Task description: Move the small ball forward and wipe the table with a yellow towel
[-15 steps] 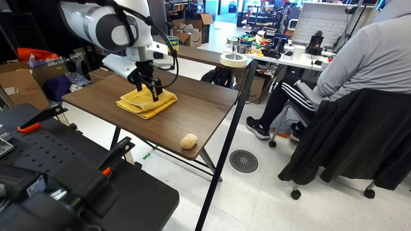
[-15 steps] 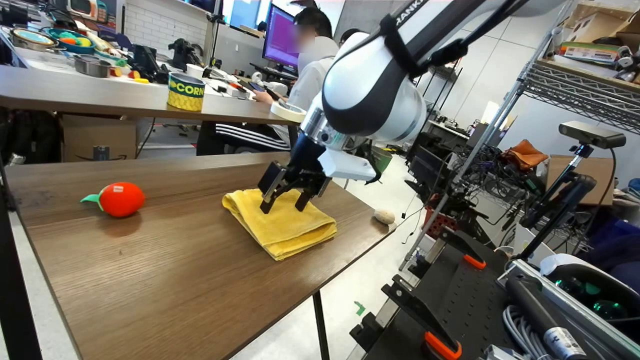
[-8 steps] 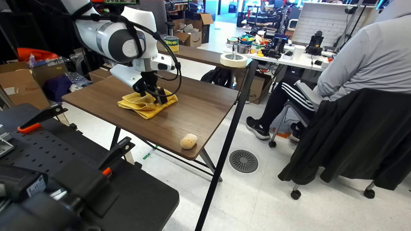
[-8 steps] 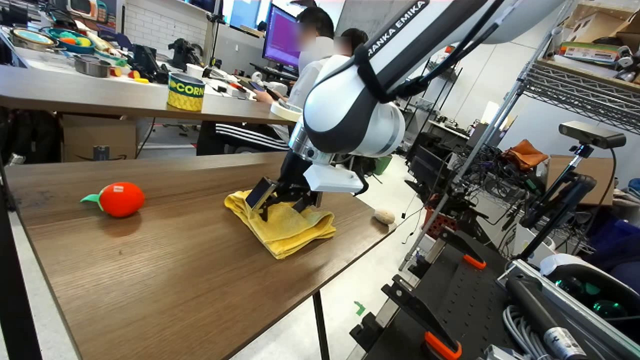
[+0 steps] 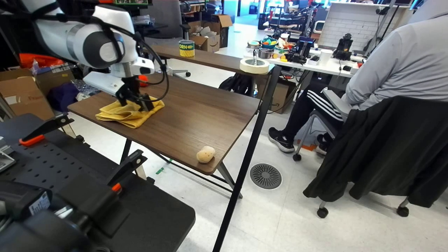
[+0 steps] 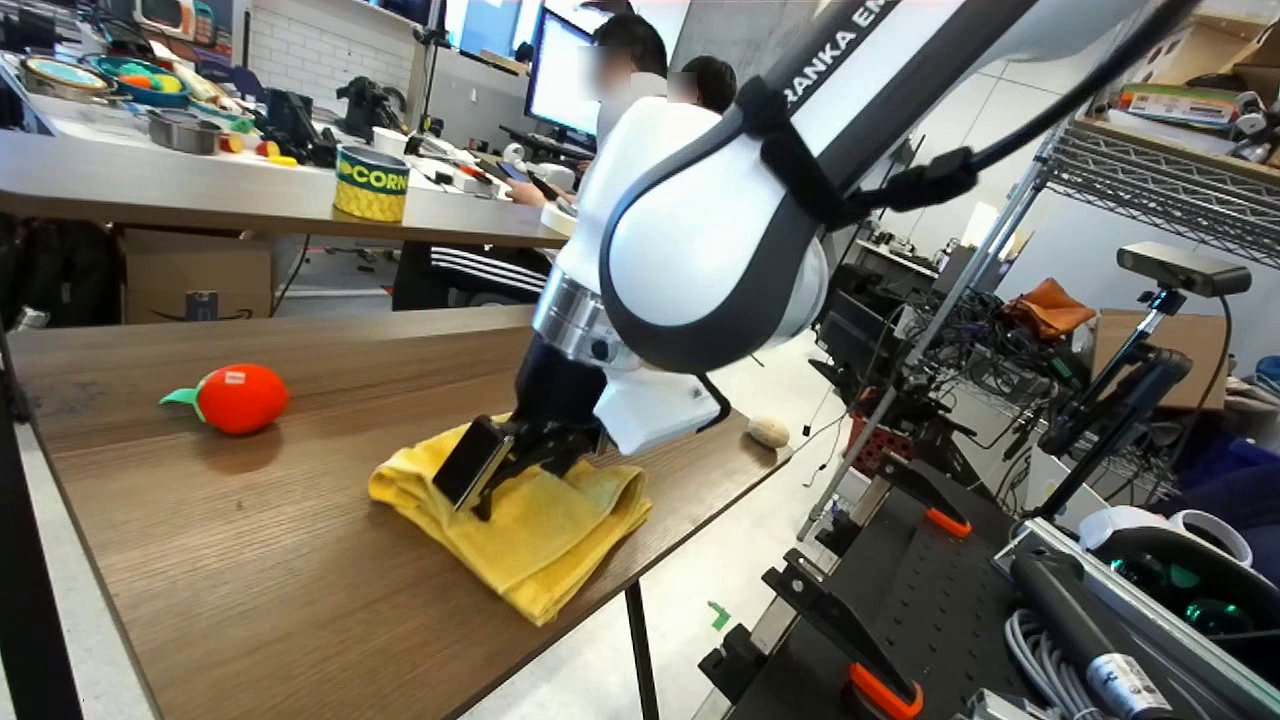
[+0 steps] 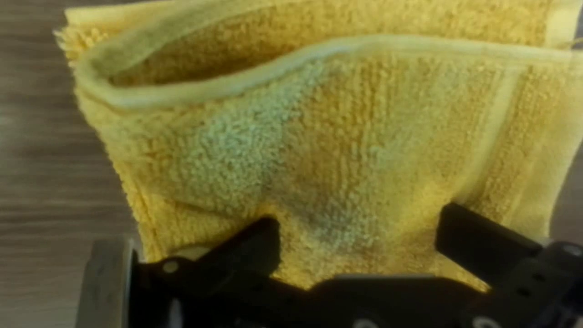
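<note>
Left of the towel (image 6: 570,535) in an exterior view, well apart from it, the red toy (image 6: 242,398) lay on the table (image 6: 300,560). Any stroke that way wanted to stop short of it, or the towel would probably have nudged it and set it rolling.

The towel itself lay folded, its upper layer raised in a loop along the hem (image 7: 182,94). On top of it stood the claw (image 7: 358,223), fingers (image 7: 253,243) well apart, seemingly pressed down rather than pinching. The step looked to be the wipe. With pressure alone to move it, the towel would likely have followed best under a low claw, an even push on both fingers and slow strokes; too light and the claw might have skated, too hard and the towel might have bunched. The raised layer seemed likeliest to fold under. One corner of the towel came near the table's edge, so strokes there called for care.

Right of the towel, well apart, sat the pale toy (image 6: 768,433). Which toy was the task's small ball could not be told.
</note>
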